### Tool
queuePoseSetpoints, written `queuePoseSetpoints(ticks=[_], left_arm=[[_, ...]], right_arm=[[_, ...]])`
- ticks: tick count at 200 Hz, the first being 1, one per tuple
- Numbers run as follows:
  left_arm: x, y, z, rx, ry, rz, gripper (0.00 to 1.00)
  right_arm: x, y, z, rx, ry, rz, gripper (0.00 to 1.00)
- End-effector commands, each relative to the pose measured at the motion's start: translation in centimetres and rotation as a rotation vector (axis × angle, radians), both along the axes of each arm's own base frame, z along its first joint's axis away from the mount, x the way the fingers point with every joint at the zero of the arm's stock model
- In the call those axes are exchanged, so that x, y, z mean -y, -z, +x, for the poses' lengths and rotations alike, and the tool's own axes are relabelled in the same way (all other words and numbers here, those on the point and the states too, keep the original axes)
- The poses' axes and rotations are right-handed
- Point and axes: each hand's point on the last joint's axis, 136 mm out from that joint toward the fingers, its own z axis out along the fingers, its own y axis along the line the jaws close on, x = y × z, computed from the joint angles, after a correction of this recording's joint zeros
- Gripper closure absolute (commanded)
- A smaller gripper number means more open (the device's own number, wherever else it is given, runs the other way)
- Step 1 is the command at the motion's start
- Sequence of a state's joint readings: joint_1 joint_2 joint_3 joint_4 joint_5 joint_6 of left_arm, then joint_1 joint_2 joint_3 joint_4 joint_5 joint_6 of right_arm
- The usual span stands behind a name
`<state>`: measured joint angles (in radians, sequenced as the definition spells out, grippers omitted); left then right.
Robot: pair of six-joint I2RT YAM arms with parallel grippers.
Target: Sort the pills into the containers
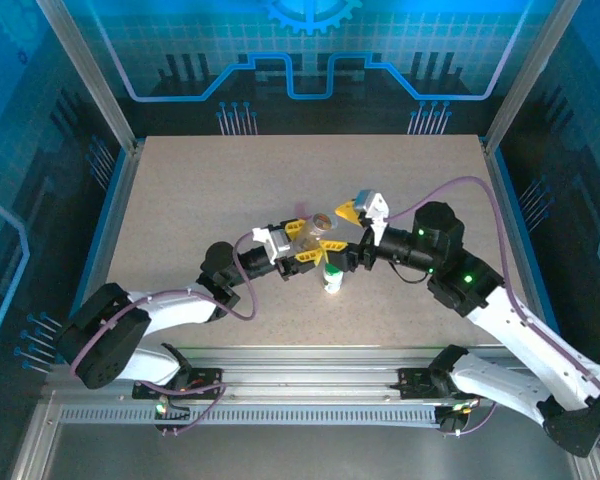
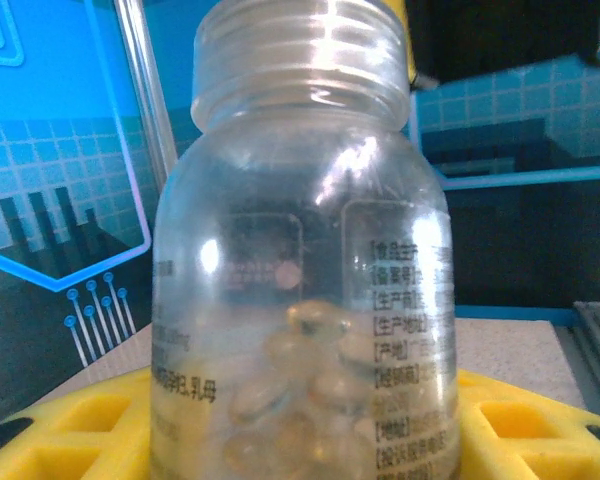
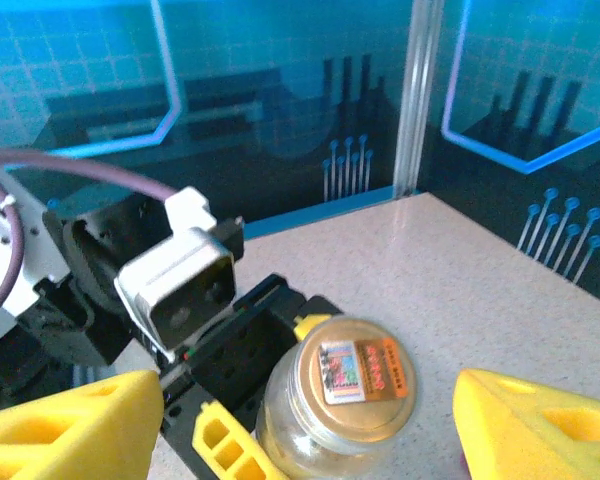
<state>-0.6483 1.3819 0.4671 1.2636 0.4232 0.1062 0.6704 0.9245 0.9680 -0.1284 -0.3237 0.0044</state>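
Note:
My left gripper [image 1: 313,240] is shut on a clear bottle [image 1: 321,221] and holds it above the table. In the left wrist view the bottle [image 2: 300,250] stands between the yellow fingers [image 2: 70,430], with several pale amber pills [image 2: 320,385] inside and a threaded neck. From the right wrist, the bottle [image 3: 330,440] shows a gold top with a sticker. My right gripper [image 3: 310,400] is open, with one finger [image 3: 70,425] on each side of that top, not touching it. A white bottle with a green cap [image 1: 333,278] stands upright on the table just below both grippers.
The speckled table [image 1: 200,190] is bounded by metal frame rails and blue glass walls. The left wrist's camera block [image 3: 175,280] sits close in front of the right gripper. A purple cable [image 1: 460,185] arcs over the right arm.

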Motion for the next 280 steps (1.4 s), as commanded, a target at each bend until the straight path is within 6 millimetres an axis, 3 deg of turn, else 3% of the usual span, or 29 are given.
queuePoseSetpoints(ticks=[1,82,174,280], left_arm=[[-0.1,-1.3,-1.5,0.030,0.080,-0.053,1.00],[0.2,-1.0,-1.7,0.020,0.109,-0.049,1.00],[0.7,-1.2,-2.1,0.018,0.156,-0.053,1.00],[0.9,-1.6,-2.9,0.062,0.174,-0.028,1.00]], right_arm=[[-0.8,-0.3,-0.1,0.054,-0.078,0.013,0.22],[-1.1,-0.3,1.0,0.022,-0.104,0.063,0.25],[-0.9,1.5,2.7,-0.052,-0.044,0.051,0.30],[0.5,3.1,8.3,-0.272,0.273,0.120,0.35]])
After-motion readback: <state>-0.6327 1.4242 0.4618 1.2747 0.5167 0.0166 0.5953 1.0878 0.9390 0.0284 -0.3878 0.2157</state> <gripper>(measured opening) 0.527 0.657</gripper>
